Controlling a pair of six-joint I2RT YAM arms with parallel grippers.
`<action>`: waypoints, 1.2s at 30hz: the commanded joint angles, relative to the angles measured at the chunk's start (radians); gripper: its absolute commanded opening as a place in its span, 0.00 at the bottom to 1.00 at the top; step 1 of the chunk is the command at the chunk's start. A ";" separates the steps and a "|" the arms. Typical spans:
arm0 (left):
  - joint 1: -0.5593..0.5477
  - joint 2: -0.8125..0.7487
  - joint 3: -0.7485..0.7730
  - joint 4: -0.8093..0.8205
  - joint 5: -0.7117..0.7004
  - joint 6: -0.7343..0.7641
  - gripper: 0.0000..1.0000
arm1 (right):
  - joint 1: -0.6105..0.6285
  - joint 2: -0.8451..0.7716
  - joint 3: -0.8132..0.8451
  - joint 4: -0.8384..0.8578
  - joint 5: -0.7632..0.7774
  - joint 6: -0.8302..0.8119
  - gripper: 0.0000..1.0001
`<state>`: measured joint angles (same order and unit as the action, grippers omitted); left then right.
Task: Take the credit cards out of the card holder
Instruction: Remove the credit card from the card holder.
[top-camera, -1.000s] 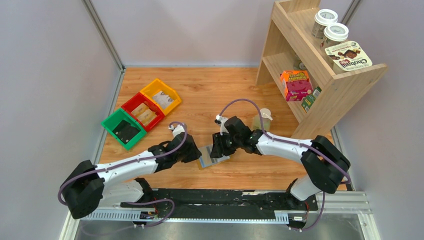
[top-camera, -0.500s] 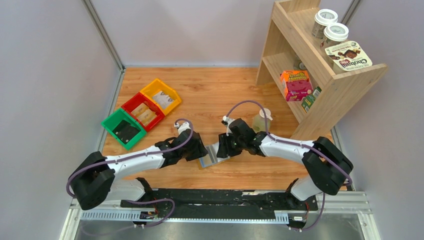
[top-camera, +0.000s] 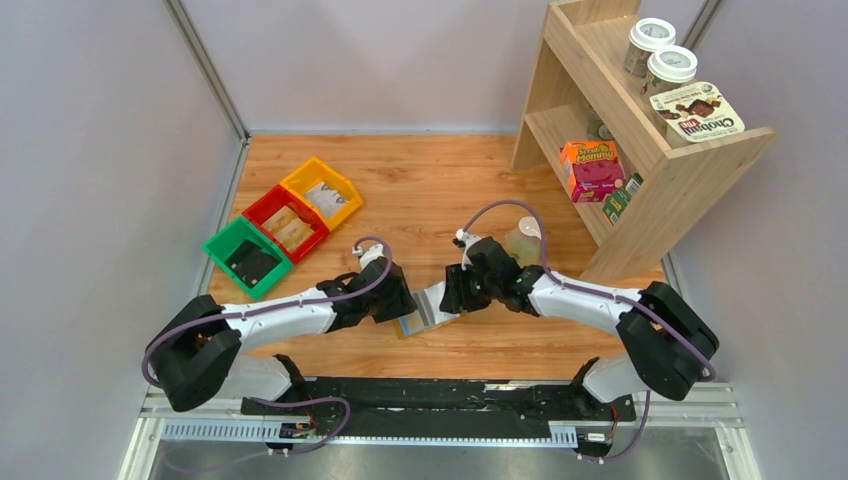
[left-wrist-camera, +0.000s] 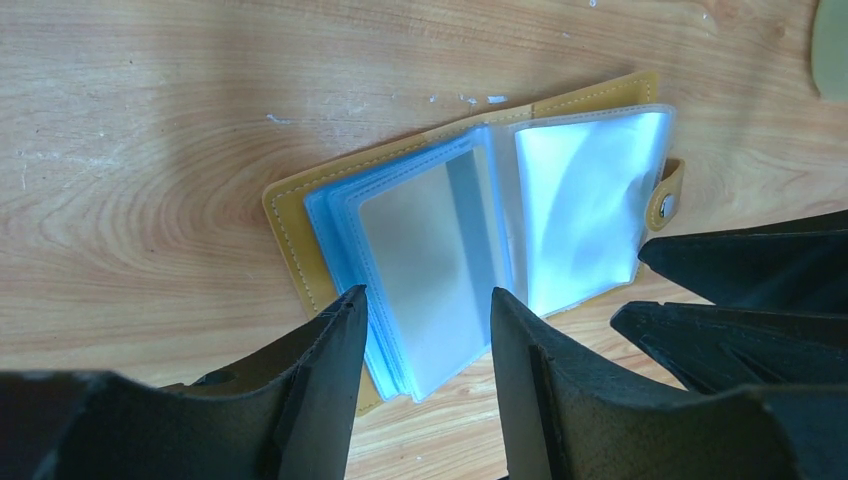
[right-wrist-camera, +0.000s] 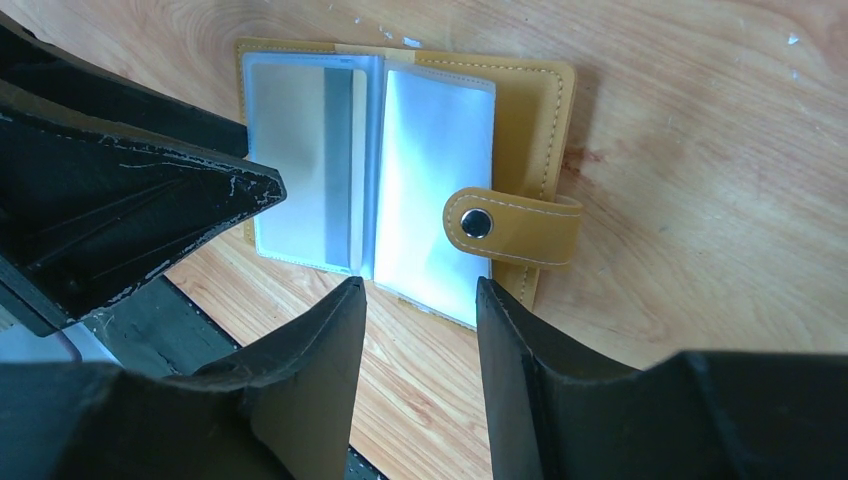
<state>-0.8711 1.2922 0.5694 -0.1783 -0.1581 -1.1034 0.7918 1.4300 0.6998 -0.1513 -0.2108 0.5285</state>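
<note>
**Item 1, left gripper (left-wrist-camera: 425, 300).** We record the jaws apart with nothing clamped between them. The fingers (left-wrist-camera: 335, 340) stand either side of the near edge of the card holder's plastic sleeves. We cannot tell whether the tips touch the plastic.

**Item 2, right gripper (right-wrist-camera: 420, 290).** We record these jaws apart too, and empty. They stand over the opposite edge of the card holder, facing the left gripper across it. Contact with the sleeves again cannot be judged.

**Item 3, card holder (right-wrist-camera: 530, 110).** We list a mustard-yellow wallet lying open and flat on the wooden table (top-camera: 420, 180), directly between the two grippers. Its snap tab (right-wrist-camera: 510, 225) is folded inward over one sleeve. We judge it lies spread like this so the sleeve mouths are exposed. With a gripper at each side, one could pin it while the other pulls.

**Item 4, credit cards (right-wrist-camera: 300, 150).** These are pale cards inside the clear sleeves, and one shows a dark stripe. We see none lying outside the card holder, so we judge that removal has not begun.

**Item 5, surroundings.** The coloured bins (top-camera: 285, 225) sit well apart from the card holder, beyond the left gripper. The wooden shelf (top-camera: 640, 130) stands well apart from it, beyond the right gripper.
</note>
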 joint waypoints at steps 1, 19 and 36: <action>-0.005 0.012 0.052 0.016 0.014 0.000 0.56 | -0.011 -0.031 -0.008 0.044 0.011 0.013 0.47; -0.005 0.061 0.187 0.045 0.081 0.074 0.54 | -0.037 -0.134 -0.085 0.090 0.063 0.048 0.47; -0.008 0.349 0.348 0.289 0.281 0.060 0.54 | -0.069 -0.390 -0.195 0.078 0.278 0.080 0.39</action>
<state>-0.8715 1.6863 0.9100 0.0162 0.1017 -1.0405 0.7250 1.0321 0.5152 -0.1139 0.0639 0.6025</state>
